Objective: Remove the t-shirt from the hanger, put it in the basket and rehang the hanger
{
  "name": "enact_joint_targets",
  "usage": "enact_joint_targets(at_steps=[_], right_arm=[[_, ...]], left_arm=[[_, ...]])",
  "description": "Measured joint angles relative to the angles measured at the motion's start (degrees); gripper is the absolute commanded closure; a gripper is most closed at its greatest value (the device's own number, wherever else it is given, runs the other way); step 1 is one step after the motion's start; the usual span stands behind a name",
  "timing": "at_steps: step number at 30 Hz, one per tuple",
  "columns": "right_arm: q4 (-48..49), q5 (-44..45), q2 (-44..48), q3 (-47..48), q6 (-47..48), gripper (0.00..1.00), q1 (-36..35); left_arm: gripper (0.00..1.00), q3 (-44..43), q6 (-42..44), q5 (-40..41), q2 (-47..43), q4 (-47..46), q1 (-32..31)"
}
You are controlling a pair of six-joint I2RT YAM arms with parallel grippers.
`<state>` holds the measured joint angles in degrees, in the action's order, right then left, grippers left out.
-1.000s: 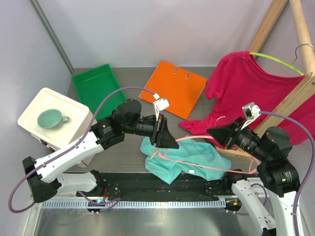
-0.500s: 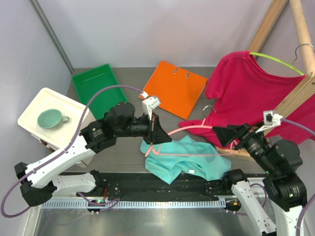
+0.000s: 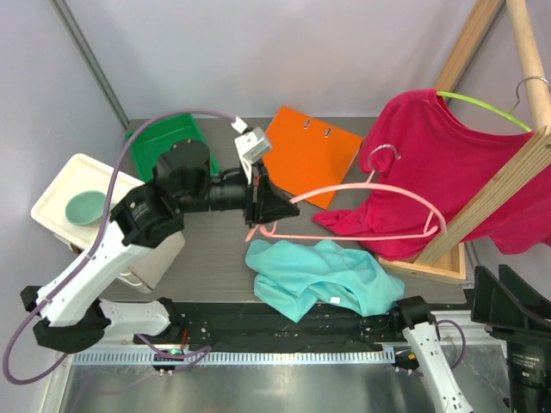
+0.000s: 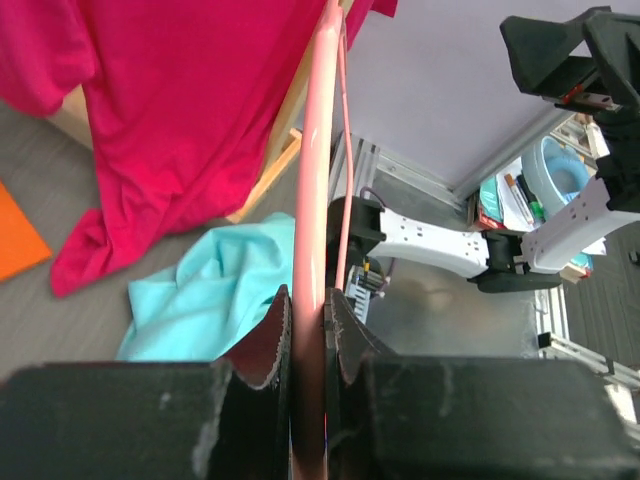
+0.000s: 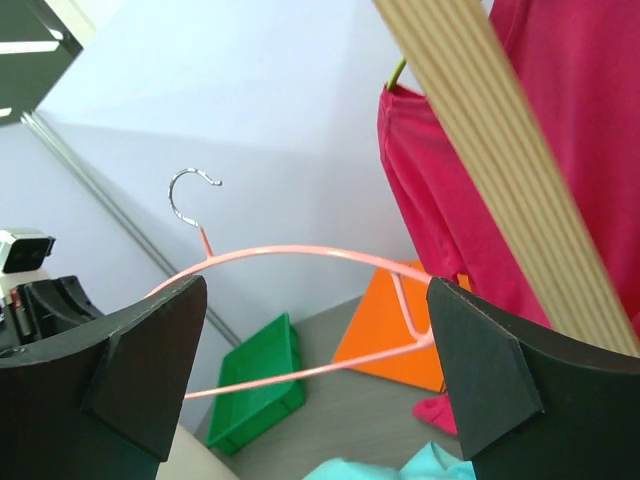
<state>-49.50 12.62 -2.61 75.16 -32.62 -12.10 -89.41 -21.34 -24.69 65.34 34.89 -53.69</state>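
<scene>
The teal t-shirt (image 3: 318, 275) lies crumpled on the table near the front edge, also seen in the left wrist view (image 4: 215, 295). The pink hanger (image 3: 344, 235) hangs in the air above and behind it, bare, with its hook (image 3: 383, 155) pointing to the far side. My left gripper (image 3: 274, 206) is shut on the hanger's left end; in its own view the jaws (image 4: 307, 310) pinch the pink bar (image 4: 312, 200). My right gripper (image 3: 508, 297) stands open at the near right corner, apart from everything. In its view (image 5: 315, 370) the hanger (image 5: 300, 252) floats well beyond the fingers.
A red t-shirt (image 3: 430, 163) hangs on a green hanger (image 3: 482, 107) from the wooden rack (image 3: 508, 172) at the right. An orange folder (image 3: 306, 155) and a green tray (image 3: 164, 142) lie at the back. A white box (image 3: 60, 185) with a teal cup (image 3: 82, 206) stands on the left.
My right gripper opened, let go of the hanger and drew back to the near right. My left gripper lifted the hanger up and back, farther away from the teal t-shirt, which stayed on the table.
</scene>
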Motion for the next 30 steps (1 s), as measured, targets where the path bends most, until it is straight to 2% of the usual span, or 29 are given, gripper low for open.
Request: enact_joint_targets(at_steps=[7, 11, 18, 23, 30], right_arm=[[-2.4, 2.5, -0.1, 4.3, 1.9, 0.03, 0.0], [-3.7, 2.7, -0.5, 5.7, 2.6, 0.03, 0.0], [-4.6, 2.4, -2.6, 6.8, 3.3, 0.03, 0.0], [-4.9, 1.2, -4.3, 6.8, 3.4, 0.03, 0.0], [-5.4, 0.7, -4.8, 7.7, 3.6, 0.04, 0.0]], left_arm=[[1.00, -16.4, 6.2, -6.7, 13.0, 4.2, 3.0], [1.00, -26.8, 10.4, -6.9, 19.2, 10.1, 3.7], [1.00, -36.3, 16.0, -14.3, 24.3, 13.4, 7.7], [1.00, -40.4, 14.7, -23.7, 28.5, 10.2, 10.8], [1.00, -43.5, 6.9, -31.8, 37.0, -1.8, 11.5]])
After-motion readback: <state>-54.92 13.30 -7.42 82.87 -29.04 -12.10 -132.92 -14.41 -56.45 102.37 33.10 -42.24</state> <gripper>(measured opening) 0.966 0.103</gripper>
